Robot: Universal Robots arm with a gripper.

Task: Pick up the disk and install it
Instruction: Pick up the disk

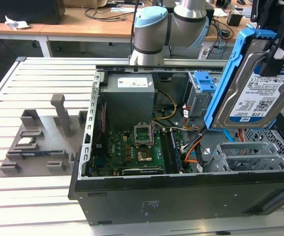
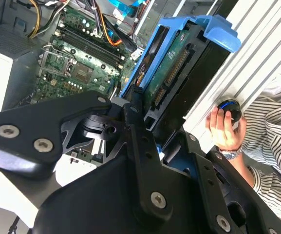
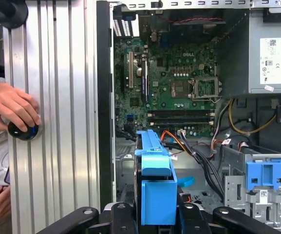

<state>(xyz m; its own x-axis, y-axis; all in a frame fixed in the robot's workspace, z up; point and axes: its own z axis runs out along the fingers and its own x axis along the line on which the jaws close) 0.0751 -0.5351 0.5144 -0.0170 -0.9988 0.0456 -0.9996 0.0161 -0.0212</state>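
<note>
The disk (image 1: 252, 98), a silver hard drive with a blue-and-white label in a bright blue carrier frame, hangs tilted in the air over the exterior view's right end of the open computer case (image 1: 181, 199). My gripper (image 1: 274, 59) comes down from above and is shut on the disk's upper part. In the first wrist view the disk (image 3: 155, 185) is seen edge-on between the black fingers (image 3: 191, 214), above the case's drive bay area. In the second wrist view the disk's connector edge (image 2: 179, 68) faces up toward the camera.
Inside the case lie the motherboard (image 1: 137, 147), a power supply (image 1: 129, 91), a grey drive cage with a blue latch (image 1: 201, 91) and a perforated metal bay (image 1: 250, 155). A grey fixture (image 1: 33, 142) sits on the slatted table. A person's hand (image 3: 13, 107) rests on a black knob.
</note>
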